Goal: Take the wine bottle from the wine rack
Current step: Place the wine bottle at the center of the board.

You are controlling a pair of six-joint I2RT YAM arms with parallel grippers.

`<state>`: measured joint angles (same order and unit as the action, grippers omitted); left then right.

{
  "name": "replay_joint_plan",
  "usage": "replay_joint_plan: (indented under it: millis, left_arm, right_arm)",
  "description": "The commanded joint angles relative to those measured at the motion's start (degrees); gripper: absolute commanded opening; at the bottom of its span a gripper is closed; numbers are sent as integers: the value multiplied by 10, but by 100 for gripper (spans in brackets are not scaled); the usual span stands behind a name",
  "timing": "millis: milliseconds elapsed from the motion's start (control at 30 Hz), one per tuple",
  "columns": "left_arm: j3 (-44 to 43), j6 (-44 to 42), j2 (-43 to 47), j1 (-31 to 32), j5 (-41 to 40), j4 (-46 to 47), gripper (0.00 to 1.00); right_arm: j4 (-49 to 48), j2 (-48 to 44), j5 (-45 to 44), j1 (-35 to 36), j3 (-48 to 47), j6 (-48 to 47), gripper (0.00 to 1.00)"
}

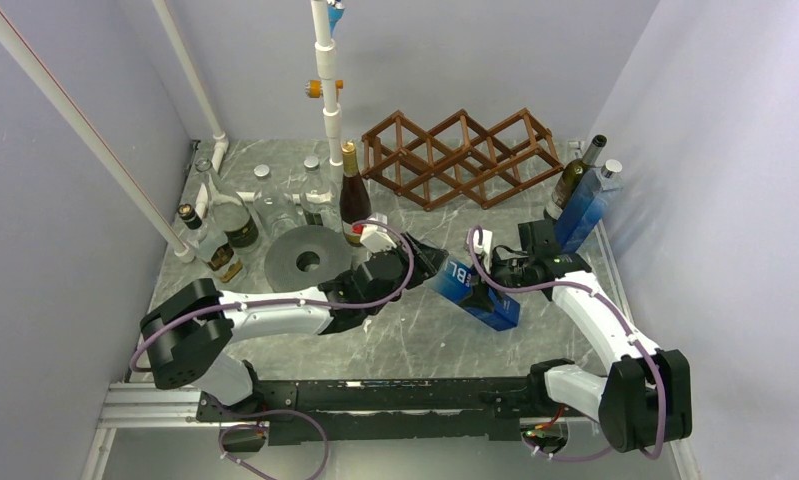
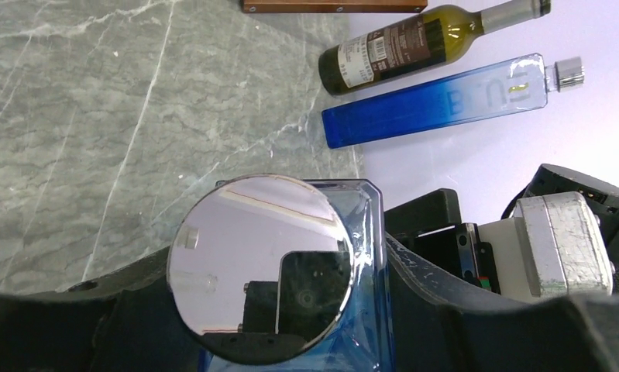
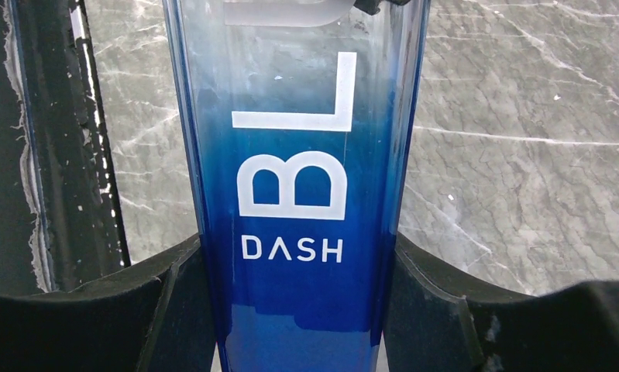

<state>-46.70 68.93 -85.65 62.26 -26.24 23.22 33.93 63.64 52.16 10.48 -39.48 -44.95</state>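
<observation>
Right hand (image 3: 297, 279) is clamped on the blue bottle (image 3: 298, 194), fingers pressed to both sides low on the body by the DASH lettering. Left hand (image 2: 283, 287) sits around the cap end (the shiny round cap fills my wrist view) with a finger on either side, but I can't tell if it's squeezing. The bottle spans between my two hands over the middle of the bench (image 1: 395, 340), well apart from the wine rack (image 1: 462, 155) at the back. A second blue bottle (image 1: 585, 205) and a green bottle (image 1: 573, 180) lean by the right wall. A brown bottle (image 1: 353, 195) stands near a grey disc (image 1: 308, 260).
</observation>
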Motion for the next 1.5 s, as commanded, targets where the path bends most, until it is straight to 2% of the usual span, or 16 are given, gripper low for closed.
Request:
replay_joint_plan:
  millis: [0,200,367,400,733,900,1100,1467]
  left_arm:
    - [25,-58,-2,4,31,132,0]
    - [29,-125,3,4,47,174,0]
    - [34,-178,17,4,48,187,0]
    - [36,-187,22,4,46,187,0]
    - [56,-286,98,4,30,152,0]
    - [57,-336,145,3,6,88,0]
    - [47,-412,196,-4,-15,21,0]
    - [-1,-512,227,-45,41,-73,0]
  right_arm:
    - [-49,-16,67,-2,-32,14,15]
    - [-38,-14,74,-1,-28,5,60]
    - [-14,-16,87,-1,-35,-9,88]
    - [-3,-16,94,-2,-40,-17,98]
    - [117,-35,170,-46,-81,-108,100]
    - [143,-62,195,-91,-77,-140,100]
    - [151,-66,193,-102,-77,-151,100]
    - [138,-65,178,-102,-70,-146,100]
